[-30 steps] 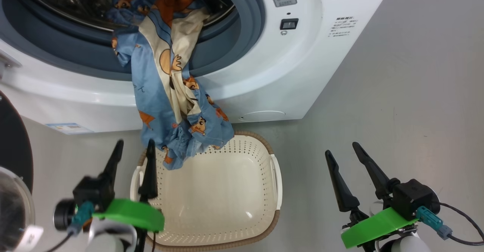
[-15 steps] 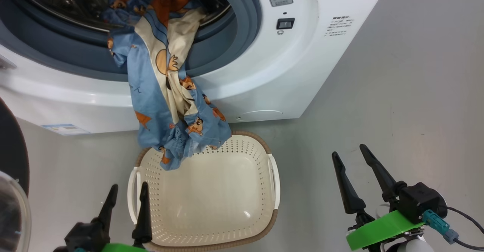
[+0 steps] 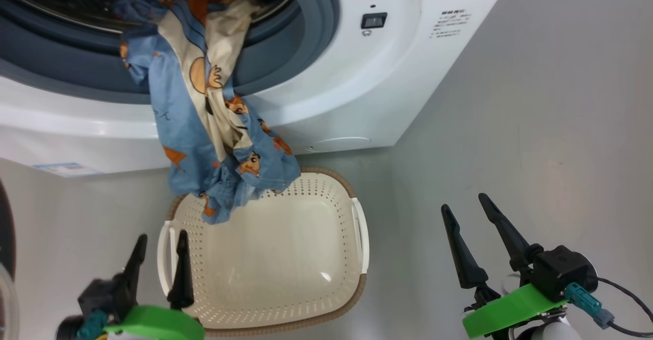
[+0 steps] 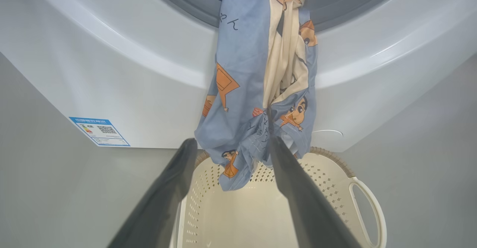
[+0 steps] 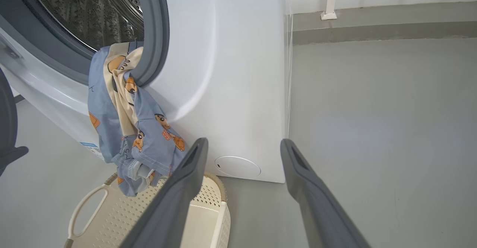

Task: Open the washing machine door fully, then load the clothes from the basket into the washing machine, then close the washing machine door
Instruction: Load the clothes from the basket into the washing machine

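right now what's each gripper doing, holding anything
Left gripper: open, holding nothing.
Right gripper: open, holding nothing.

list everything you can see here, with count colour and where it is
washing machine: 1, white with grey gasket, top of head view
washing machine door: 1, black, swung open at the machine's left
clothes: 1 bunch, light blue with orange prints and cream, hanging out of the drum, lower end over the basket
basket: 1, cream with brown rim, on the floor before the machine
label sticker: 1, blue, machine's lower left corner
round cover: 1, white, machine's lower right
floor: grey
left gripper: 1, dark fingers, open, at the basket's left edge
right gripper: 1, dark fingers, open, right of the basket
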Robot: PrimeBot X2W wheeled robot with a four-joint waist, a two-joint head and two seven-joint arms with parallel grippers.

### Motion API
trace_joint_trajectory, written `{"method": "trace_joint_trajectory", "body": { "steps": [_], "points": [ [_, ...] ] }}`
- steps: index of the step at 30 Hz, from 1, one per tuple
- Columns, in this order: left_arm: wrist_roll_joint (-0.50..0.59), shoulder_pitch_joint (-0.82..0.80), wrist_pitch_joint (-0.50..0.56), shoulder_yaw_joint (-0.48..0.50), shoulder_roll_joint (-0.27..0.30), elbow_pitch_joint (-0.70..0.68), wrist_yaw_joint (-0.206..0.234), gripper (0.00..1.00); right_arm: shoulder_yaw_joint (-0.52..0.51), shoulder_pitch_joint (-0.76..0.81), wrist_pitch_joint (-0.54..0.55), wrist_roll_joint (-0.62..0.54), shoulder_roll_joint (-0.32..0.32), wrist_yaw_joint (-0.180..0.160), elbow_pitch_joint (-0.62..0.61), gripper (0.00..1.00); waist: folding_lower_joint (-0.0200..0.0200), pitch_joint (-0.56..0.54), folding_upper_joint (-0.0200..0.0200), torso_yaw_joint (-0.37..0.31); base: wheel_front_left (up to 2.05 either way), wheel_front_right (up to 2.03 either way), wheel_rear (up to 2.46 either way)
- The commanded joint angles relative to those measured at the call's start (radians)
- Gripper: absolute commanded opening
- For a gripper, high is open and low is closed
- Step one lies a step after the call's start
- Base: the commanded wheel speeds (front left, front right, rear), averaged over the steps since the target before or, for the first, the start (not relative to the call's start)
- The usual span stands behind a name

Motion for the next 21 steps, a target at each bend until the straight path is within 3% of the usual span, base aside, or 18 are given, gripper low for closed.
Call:
{"method": "trace_joint_trajectory", "body": {
  "steps": [1, 5, 9, 13, 21],
  "points": [
    [-0.007, -0.025, -0.006, 0.038, 0.015, -0.003, -0.006, 1.00, 0.025, -0.007, -0.005, 0.002, 0.000, 0.003, -0.025, 1.00, 0.0000, 0.013, 0.0000, -0.010, 0.00, 0.00, 0.00],
    [-0.005, -0.090, -0.006, 0.037, 0.015, 0.078, -0.028, 1.00, 0.035, -0.021, -0.005, 0.009, 0.001, 0.003, -0.030, 1.00, 0.0000, 0.039, 0.0000, -0.029, 0.00, 0.00, 0.00],
    [-0.044, -0.165, -0.006, 0.034, 0.012, 0.152, -0.088, 1.00, 0.039, -0.036, -0.005, 0.014, 0.001, 0.003, -0.035, 1.00, 0.0000, 0.071, 0.0000, -0.046, 0.00, 0.00, 0.00],
    [-0.081, -0.246, -0.006, 0.041, 0.008, 0.228, -0.121, 1.00, 0.045, -0.051, -0.005, 0.020, 0.001, 0.003, -0.039, 1.00, 0.0000, 0.100, 0.0000, -0.063, 0.00, 0.00, 0.00],
    [-0.104, -0.354, -0.006, 0.013, 0.006, 0.324, -0.149, 1.00, 0.052, -0.071, -0.005, 0.028, 0.001, 0.003, -0.046, 1.00, 0.0000, 0.147, 0.0000, -0.098, 0.00, 0.00, 0.00]
  ]
}}
